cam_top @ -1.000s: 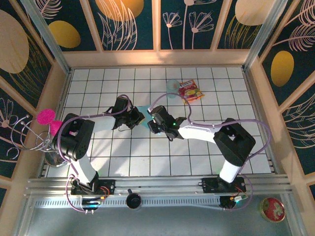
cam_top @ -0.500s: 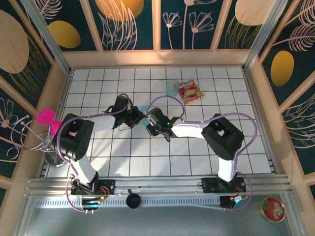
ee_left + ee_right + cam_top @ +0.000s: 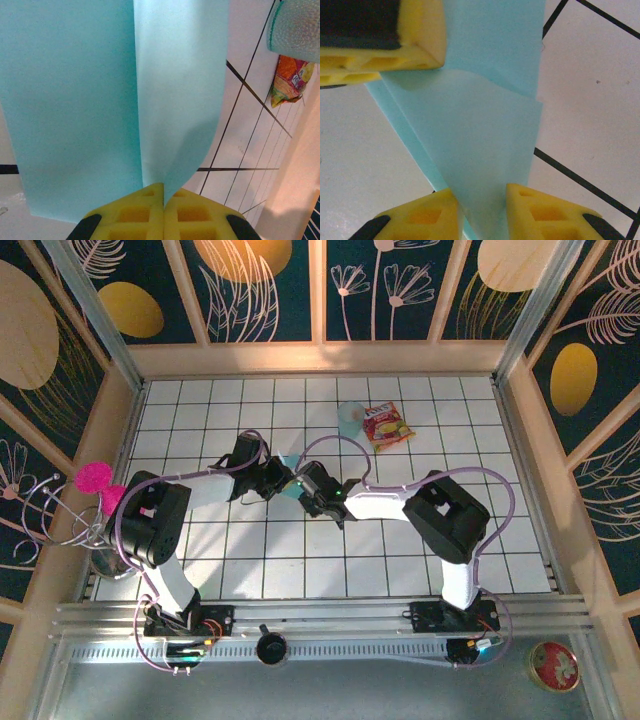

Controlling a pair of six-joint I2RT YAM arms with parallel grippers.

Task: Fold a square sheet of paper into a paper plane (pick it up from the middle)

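Teal paper sheet (image 3: 75, 100) is the workpiece; it sits at mid-bench between my two tools, already doubled over, with one layer lapping the other along a straight edge. My left tool (image 3: 163, 192) is fully closed and clamps the near edge of the paper at that overlap. My right tool (image 3: 482, 200) faces it from the opposite side: its pads stand apart, a loose flap of the paper runs into the gap, and nothing is pinched there. Judged step: an early fold is being set, and the plane shape is not yet formed. The next move calls for closing the right tool on the flap, then aligning flap edge to underlying edge before pressing the crease; the left clamp should hold firm so the layers do not slide. I cannot tell whether the paper's far edge touches the bench (image 3: 450, 450). The two tools are very close together, so sideways travel between them is tight. The cup (image 3: 350, 417) and snack packet (image 3: 387, 426) lie farther back, apart from the paper; open tile lies toward the near side.
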